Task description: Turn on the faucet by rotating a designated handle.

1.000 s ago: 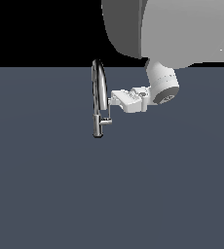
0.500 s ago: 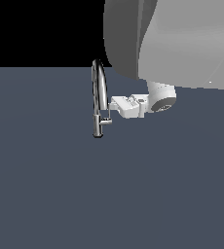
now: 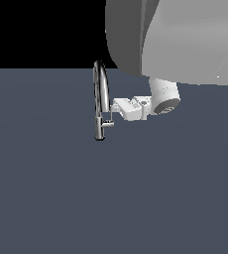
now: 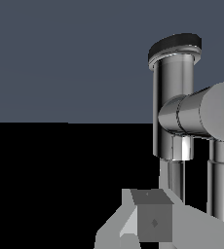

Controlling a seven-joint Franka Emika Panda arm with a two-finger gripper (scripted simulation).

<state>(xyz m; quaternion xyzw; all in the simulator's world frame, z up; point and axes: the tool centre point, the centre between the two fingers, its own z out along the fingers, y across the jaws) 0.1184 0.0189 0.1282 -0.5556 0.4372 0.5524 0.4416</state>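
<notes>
The chrome faucet [image 3: 101,99] stands on the dark grey surface, its tall arched spout rising from a short base. The handle [image 3: 108,123] is a short stub sticking out of the lower body toward the exterior view's right, with a thin lever rising from it. My white gripper [image 3: 115,105] is just to the right of the spout and slightly above the handle, very close to the thin lever; its fingers look closed together with nothing between them. In the wrist view the faucet body [image 4: 171,97] and the handle stub [image 4: 209,114] loom just beyond my gripper [image 4: 150,221].
The arm's large white links [image 3: 185,39] fill the upper right of the exterior view. The flat dark grey surface [image 3: 111,198] spreads all around the faucet, with black background behind it.
My gripper has moved slightly down, closer to the handle. The arm's upper links now fill more of the frame. The faucet looks unchanged.
</notes>
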